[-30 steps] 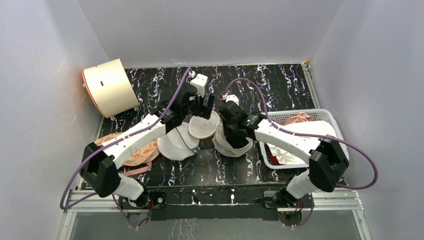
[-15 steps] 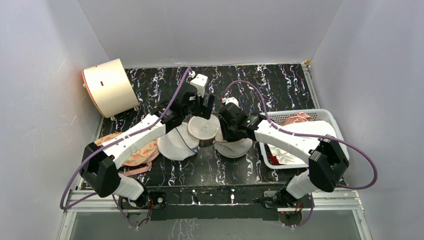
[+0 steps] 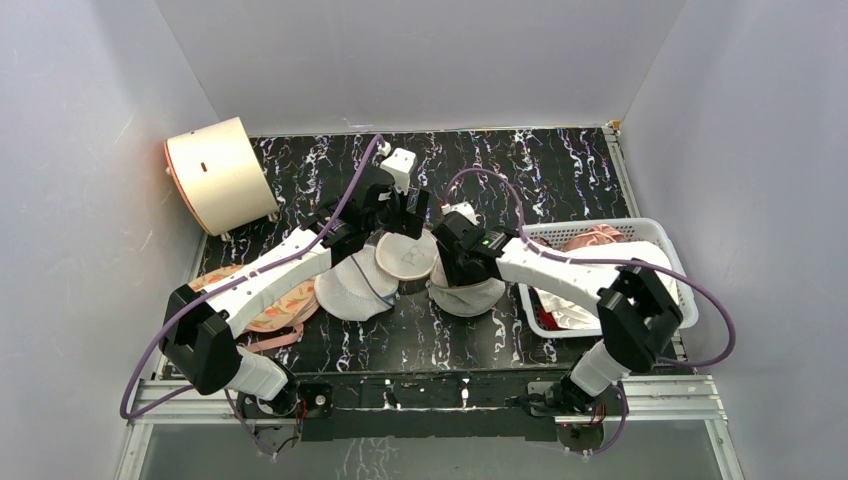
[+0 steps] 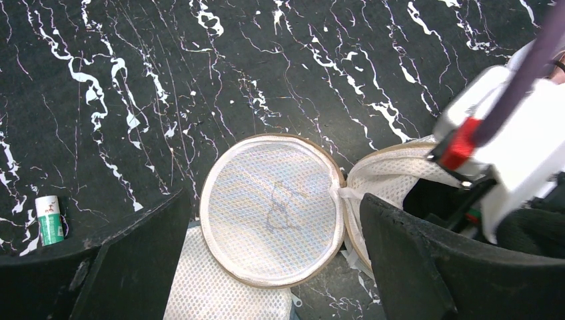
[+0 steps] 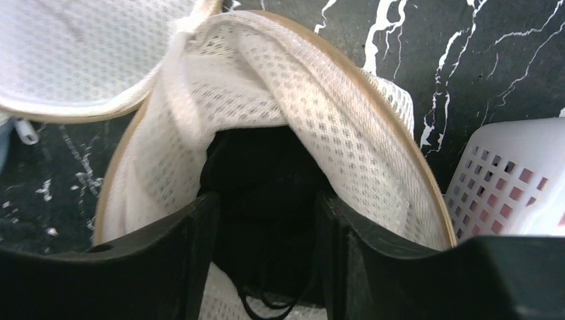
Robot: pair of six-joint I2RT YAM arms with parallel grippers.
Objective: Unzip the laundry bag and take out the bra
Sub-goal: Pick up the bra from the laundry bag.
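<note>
The cream mesh laundry bag (image 3: 470, 293) lies unzipped mid-table, its round lid (image 3: 405, 256) with a small line drawing flipped open to the left. My left gripper (image 3: 400, 215) hovers open above that lid (image 4: 273, 210), its fingers wide on either side. My right gripper (image 3: 455, 268) reaches into the bag's open body (image 5: 346, 113). Its jaws (image 5: 263, 230) stand apart, with black fabric and thin black straps of the bra (image 5: 266, 167) lying between them. No more of the bra shows.
A white mesh dome bag (image 3: 350, 288) lies just left of the lid, with a peach bra (image 3: 272, 310) beyond it. A white basket (image 3: 645, 224) of clothes stands at the right. A cream drum (image 3: 220, 175) sits at back left. A small bottle (image 4: 50, 220) lies on the table.
My right gripper has opened from shut and pushed deeper into the bag. The bag's body shifted slightly. The left arm has not moved.
</note>
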